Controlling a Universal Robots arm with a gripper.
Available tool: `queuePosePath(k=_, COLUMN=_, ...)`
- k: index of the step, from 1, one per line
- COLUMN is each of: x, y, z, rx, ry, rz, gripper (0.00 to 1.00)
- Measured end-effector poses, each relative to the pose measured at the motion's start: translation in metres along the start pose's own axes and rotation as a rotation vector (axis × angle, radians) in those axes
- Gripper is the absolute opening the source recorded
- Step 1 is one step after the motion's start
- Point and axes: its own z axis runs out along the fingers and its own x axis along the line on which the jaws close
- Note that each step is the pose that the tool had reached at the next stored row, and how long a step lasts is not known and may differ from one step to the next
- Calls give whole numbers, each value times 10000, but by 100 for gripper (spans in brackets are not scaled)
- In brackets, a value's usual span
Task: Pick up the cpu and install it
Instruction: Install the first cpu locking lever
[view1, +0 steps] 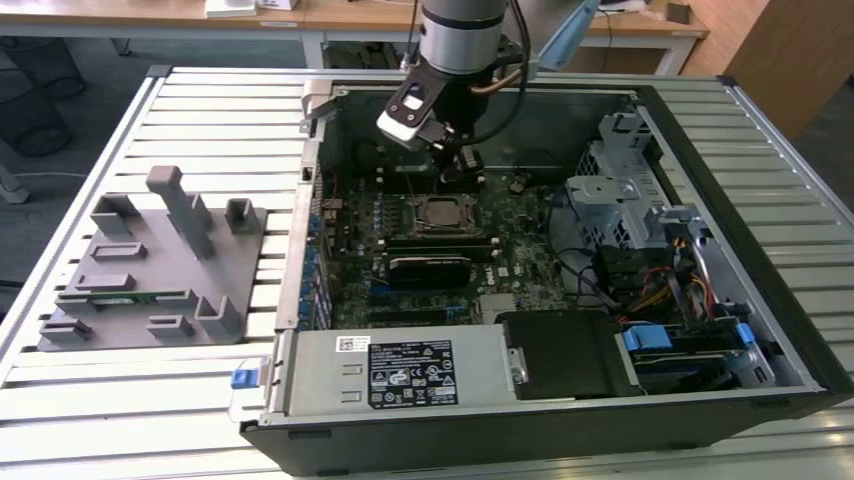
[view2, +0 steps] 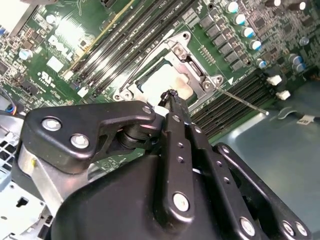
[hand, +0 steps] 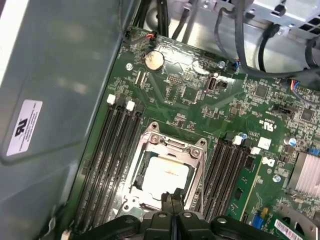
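Cpu (hand: 167, 175) in socket, wrist views

— What's lying on that slatted metal table (view1: 160, 400)?

— An open computer case (view1: 747, 200), with a green motherboard (view1: 521, 250) flat inside it. Toward the exterior view's left, beside the case, sits a grey plastic fixture (view1: 147, 270) with upright posts.

— And inside the case?

— Black memory slots (hand: 117, 145) run along both sides of the socket frame (hand: 172, 145). A round coin battery (hand: 153, 60) sits on the board, dark cables (hand: 240, 45) loop above it, and a labelled power supply (view1: 400, 370) lies at the near end.
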Motion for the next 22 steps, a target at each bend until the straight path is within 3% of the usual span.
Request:
queuePosePath(k=6, x=0, y=-2, z=4, rx=-1, ry=-37, rz=-447, gripper=11)
queuePosePath(k=22, x=1, y=-2, z=16, rx=-39, ry=-133, rz=-3294, gripper=11)
